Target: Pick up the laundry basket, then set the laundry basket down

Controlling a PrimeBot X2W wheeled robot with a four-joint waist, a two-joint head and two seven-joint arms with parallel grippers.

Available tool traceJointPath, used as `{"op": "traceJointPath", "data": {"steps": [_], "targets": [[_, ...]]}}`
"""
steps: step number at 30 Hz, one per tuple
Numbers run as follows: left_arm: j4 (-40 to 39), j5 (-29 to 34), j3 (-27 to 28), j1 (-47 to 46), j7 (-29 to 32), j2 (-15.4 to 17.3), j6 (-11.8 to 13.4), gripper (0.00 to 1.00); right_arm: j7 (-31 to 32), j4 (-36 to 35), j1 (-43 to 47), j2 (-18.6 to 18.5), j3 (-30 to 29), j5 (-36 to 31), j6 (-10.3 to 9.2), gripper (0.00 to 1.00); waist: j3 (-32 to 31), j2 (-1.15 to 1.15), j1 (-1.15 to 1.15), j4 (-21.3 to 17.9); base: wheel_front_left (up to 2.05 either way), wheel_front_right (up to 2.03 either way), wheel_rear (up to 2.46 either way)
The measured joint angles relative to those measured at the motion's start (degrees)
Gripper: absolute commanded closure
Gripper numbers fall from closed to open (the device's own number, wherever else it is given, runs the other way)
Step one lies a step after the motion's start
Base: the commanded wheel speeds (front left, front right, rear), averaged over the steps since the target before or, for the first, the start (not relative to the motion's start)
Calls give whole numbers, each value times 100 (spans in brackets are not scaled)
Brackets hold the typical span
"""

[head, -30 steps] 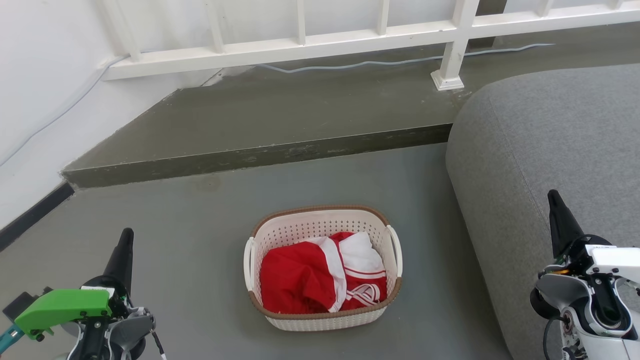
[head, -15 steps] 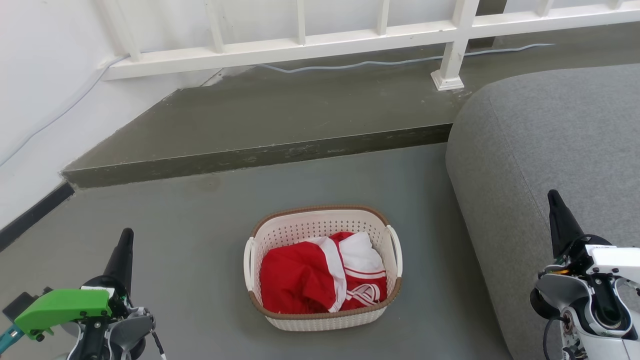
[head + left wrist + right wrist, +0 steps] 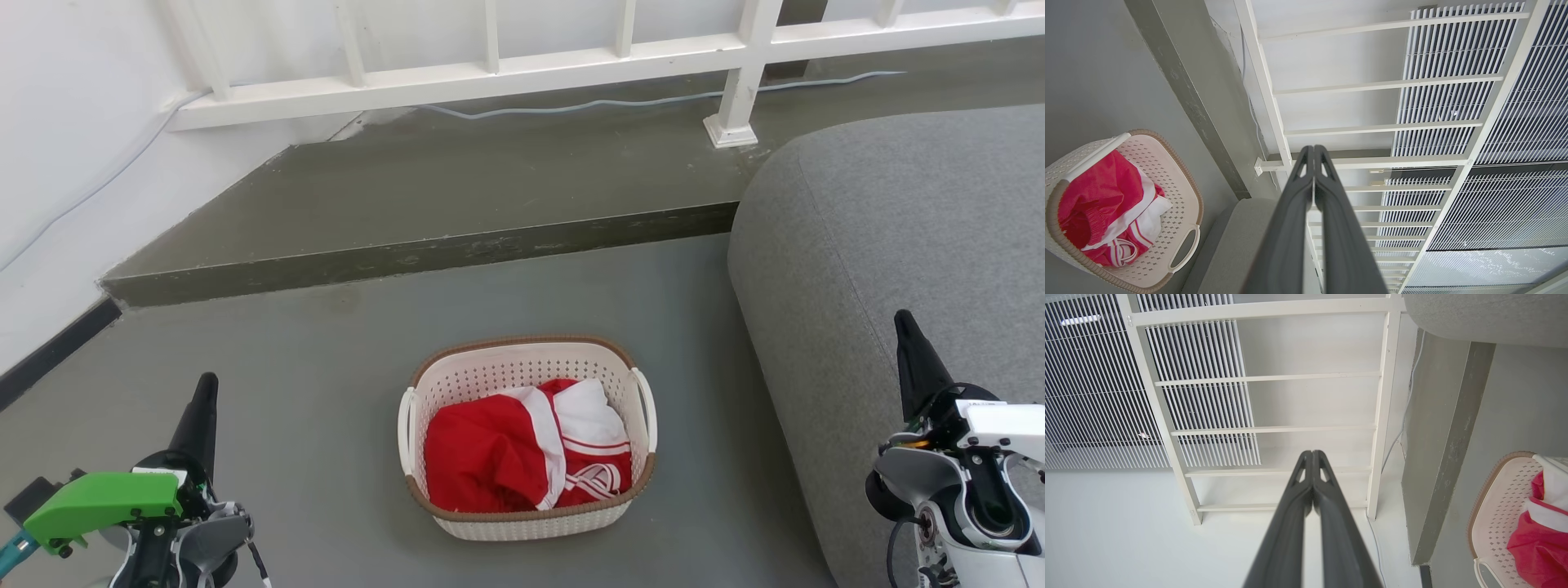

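The laundry basket (image 3: pixel 514 369) stands on the grey floor at the lower middle of the head view, cream-white and perforated, with a brown rim and a white handle on each side. Red and white clothes (image 3: pixel 522 445) lie inside it. My left gripper (image 3: pixel 206 384) is shut and empty at the lower left, well apart from the basket. My right gripper (image 3: pixel 902 320) is shut and empty at the lower right, over the sofa's edge. The basket (image 3: pixel 1180 192) also appears at the lower left of the left wrist view, beside the shut left gripper (image 3: pixel 1313 149), and the basket (image 3: pixel 1498 506) at the right edge of the right wrist view, beside the shut right gripper (image 3: pixel 1312 453).
A grey sofa (image 3: pixel 898 237) fills the right side, close to the basket. A raised concrete step (image 3: pixel 424 253) runs behind the basket, with a white railing (image 3: pixel 571 65) and a cable (image 3: pixel 620 102) beyond. A white wall (image 3: pixel 57 163) closes the left side.
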Motion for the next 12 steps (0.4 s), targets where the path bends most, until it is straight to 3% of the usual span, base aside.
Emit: {"op": "traceJointPath", "data": {"steps": [12], "targets": [[0, 0, 0, 1, 0, 0, 0, 100, 0, -1, 1, 0, 0, 0, 0, 100, 0, 0, 0, 0, 0, 0, 0]]}}
